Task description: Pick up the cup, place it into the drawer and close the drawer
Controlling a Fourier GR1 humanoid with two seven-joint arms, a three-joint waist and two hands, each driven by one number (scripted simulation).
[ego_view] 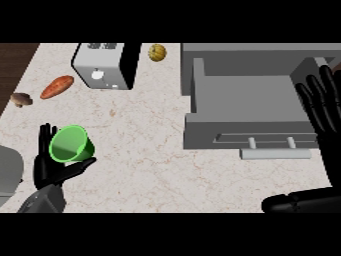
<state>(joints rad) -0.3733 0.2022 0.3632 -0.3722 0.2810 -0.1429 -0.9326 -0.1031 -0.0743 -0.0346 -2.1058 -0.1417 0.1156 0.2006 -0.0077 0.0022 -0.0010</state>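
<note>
At lower left, left hand (pixel 55 167) cradles green cup (pixel 71 144) (fingers curled).

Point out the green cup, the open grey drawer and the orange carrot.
Green plastic cup (pixel 71 144), head view: inside of its bowl.
Open grey drawer (pixel 248 97), head view: bare floor.
Orange carrot (pixel 57 86), head view: mid-body.
</note>
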